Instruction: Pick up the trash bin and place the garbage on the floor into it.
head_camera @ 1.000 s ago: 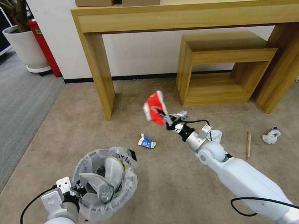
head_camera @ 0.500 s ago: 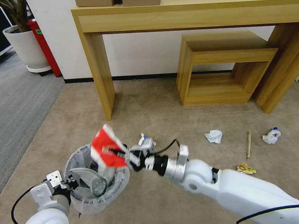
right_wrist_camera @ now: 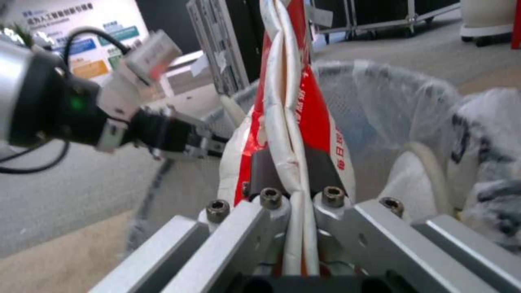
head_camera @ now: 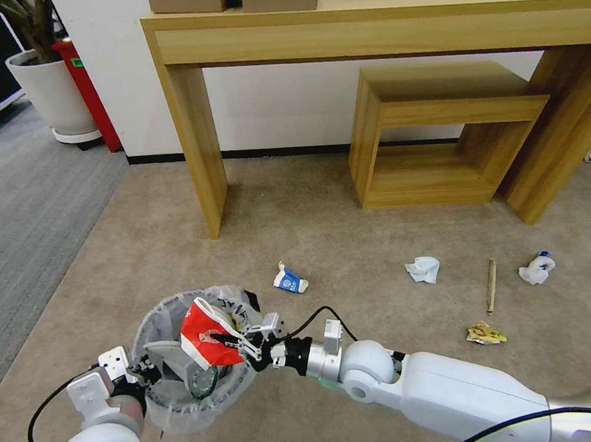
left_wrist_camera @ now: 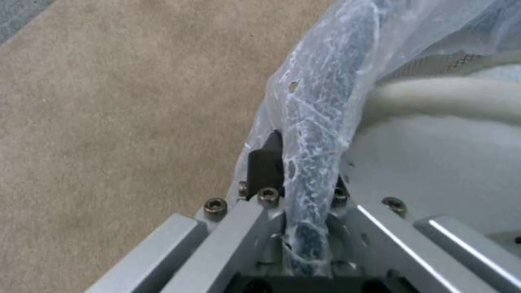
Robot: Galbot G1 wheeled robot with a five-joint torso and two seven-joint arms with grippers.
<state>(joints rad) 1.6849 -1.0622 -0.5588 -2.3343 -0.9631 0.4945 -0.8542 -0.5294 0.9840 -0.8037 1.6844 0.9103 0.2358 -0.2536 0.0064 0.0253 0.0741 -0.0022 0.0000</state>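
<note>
Up close, flattened cup between fingers.

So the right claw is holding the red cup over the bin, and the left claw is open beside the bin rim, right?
Not quite. The right claw does hold the red cup over the bin, but the left claw is shut on the bin's rim, as the left wrist view shows.

Carpeted office, wooden console table
</note>
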